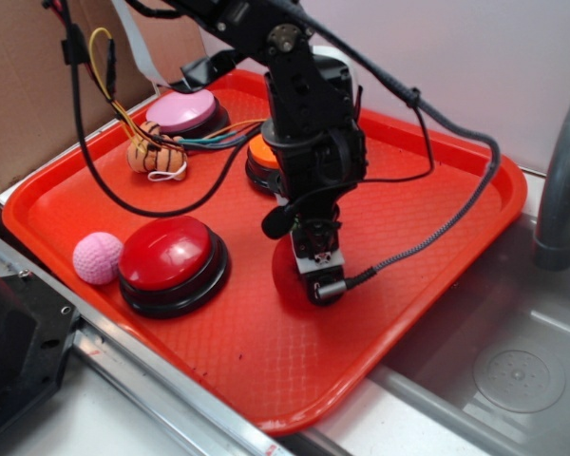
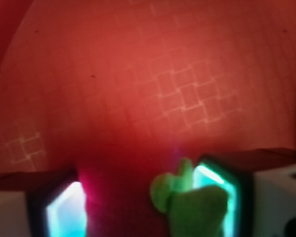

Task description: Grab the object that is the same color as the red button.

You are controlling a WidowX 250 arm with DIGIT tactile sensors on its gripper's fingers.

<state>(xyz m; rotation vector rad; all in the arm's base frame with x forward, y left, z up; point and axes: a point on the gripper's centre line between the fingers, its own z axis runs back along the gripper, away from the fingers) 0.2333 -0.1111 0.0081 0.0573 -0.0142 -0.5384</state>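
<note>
Clearly the jaws sit low on the tray [image 1: 437,313], straddling the red plush fruit [image 2: 123,202] for lifting, grip unconfirmed.

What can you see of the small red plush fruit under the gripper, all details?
The red plush fruit is a small, fuzzy-looking ball, mostly hidden behind the gripper in the exterior view. It sits on the red tray, right of the red button. The wrist view shows its red body between the two fingers, with a green leaf near the right finger. Contact looks likely, but the blur prevents confirming a firm grip.
</note>
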